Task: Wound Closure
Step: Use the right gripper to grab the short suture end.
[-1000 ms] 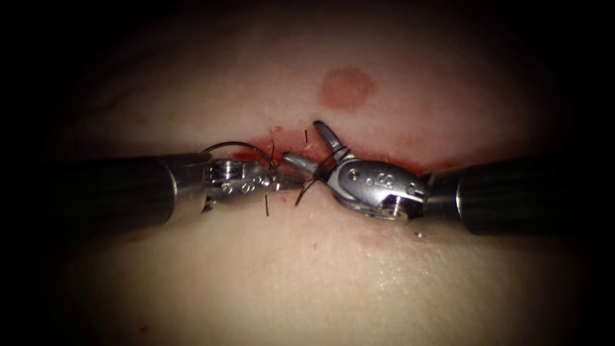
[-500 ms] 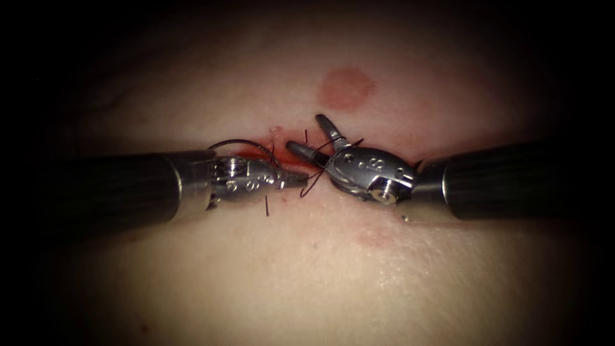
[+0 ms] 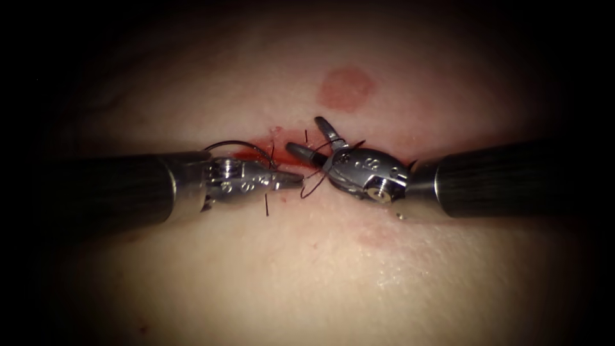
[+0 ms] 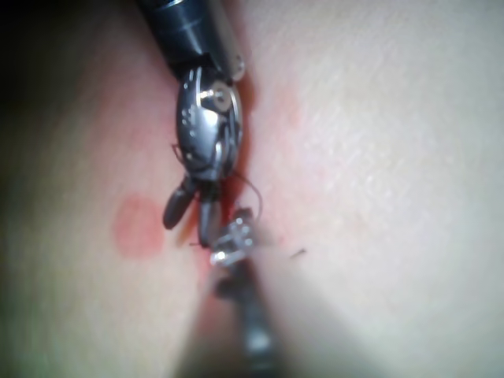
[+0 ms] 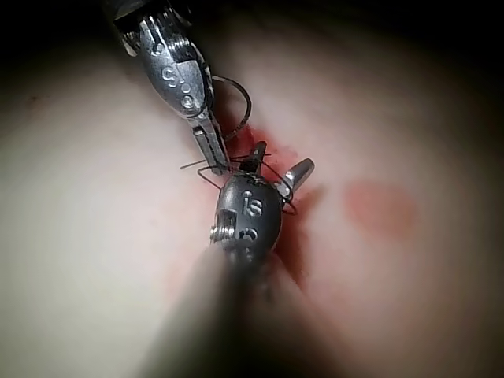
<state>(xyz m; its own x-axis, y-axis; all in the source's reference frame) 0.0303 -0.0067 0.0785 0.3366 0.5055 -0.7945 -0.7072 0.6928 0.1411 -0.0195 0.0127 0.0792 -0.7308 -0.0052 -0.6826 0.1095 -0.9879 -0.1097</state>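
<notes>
The tissue (image 3: 307, 275) has a red-stained cut (image 3: 256, 152) running across between the tools. My left tool (image 3: 296, 180) comes in from the left with its jaws shut, and dark thread (image 3: 312, 188) curls from their tip. My right tool (image 3: 303, 134) stands open just right of it, with thread lying across the base of its jaws. A thin dark needle-like arc (image 3: 238, 143) curves over the left tool's wrist, held by that tool. The left wrist view has the left tool (image 4: 236, 236) below the open right tool (image 4: 189, 223). In the right wrist view, the right tool (image 5: 279, 160) nearly touches the left tool (image 5: 216, 161).
A round red mark (image 3: 346, 88) sits on the tissue beyond the cut. Short cut ends of thread (image 3: 266, 205) stick up near the left tool's jaws. Red fluid (image 3: 282, 138) stains the cut's edges around both tips.
The right tool has stayed about where it was, jaws still open. The left tool's tip is still in view, and the thread loop lies about where it was. The left tool has barely moved.
</notes>
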